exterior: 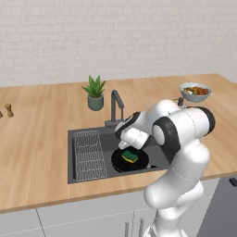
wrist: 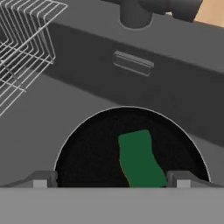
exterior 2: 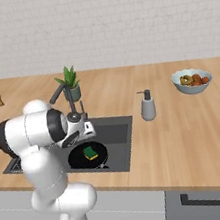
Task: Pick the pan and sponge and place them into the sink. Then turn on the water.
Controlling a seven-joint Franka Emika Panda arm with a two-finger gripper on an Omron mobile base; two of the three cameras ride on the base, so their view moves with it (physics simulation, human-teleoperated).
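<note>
While the sponge (wrist: 139,159) is lying green side up inside the pan (wrist: 92,153) | pan is sitting on the sink (exterior: 92,132) floor beside the wire rack (exterior: 88,155) | gripper (wrist: 111,179) is hovering above, fingers spread, gripping nothing.

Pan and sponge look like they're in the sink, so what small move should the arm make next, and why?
Probably lift the gripper up and toward the faucet. The sponge lies inside the pan, which sits in the sink, the fingers stand apart holding nothing, and no stream falls from the spout.
</note>
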